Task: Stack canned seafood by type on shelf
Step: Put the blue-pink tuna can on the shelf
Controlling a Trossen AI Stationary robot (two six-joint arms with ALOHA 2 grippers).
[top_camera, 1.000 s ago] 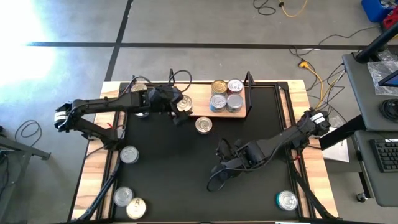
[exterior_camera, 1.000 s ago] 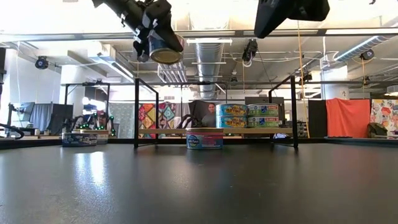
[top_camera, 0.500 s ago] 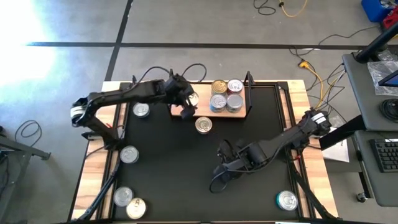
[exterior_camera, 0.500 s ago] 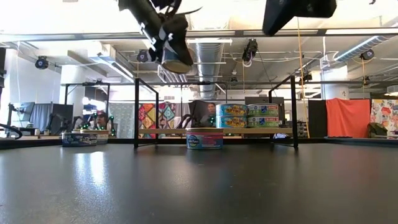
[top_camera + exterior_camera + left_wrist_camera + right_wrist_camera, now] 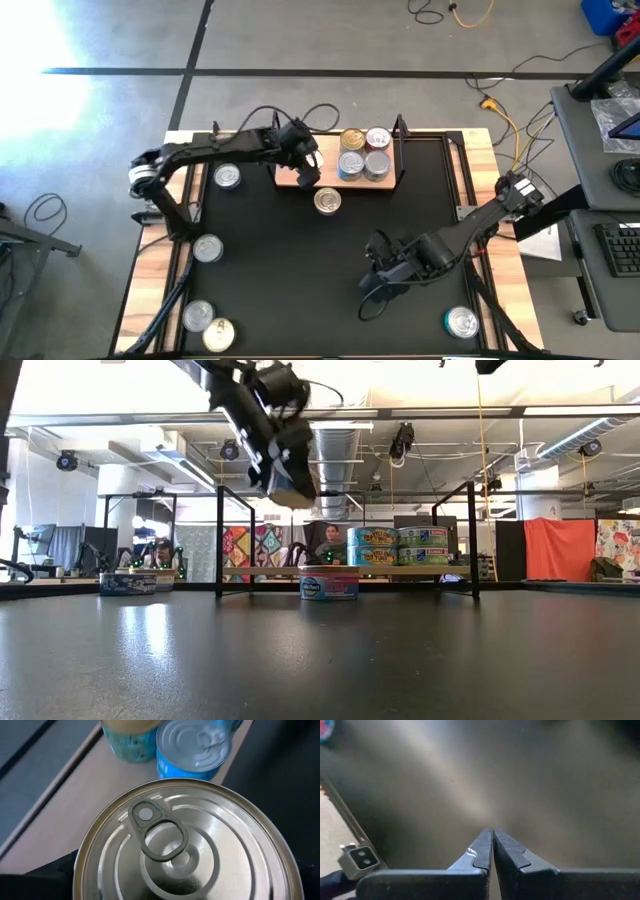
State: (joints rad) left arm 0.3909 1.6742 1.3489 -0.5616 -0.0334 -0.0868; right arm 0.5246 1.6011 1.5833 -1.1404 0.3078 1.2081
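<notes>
Black table point(image 5: 300, 270) with wood edges, grey concrete floor around; workshop room with orange curtain point(image 5: 558, 550) behind. Shelf point(image 5: 335, 165) is a light-wood board with black wire posts at the table's far edge. My left gripper point(image 5: 305, 168) grips a silver-lid tin point(image 5: 187, 840) above the shelf's left half; half a second ago it was further left of the shelf's stacked tins point(image 5: 363, 153). Loose tin point(image 5: 327, 201) just in front of the shelf. My right gripper point(image 5: 492, 851), fingers closed and empty, has moved further from the shelf.
</notes>
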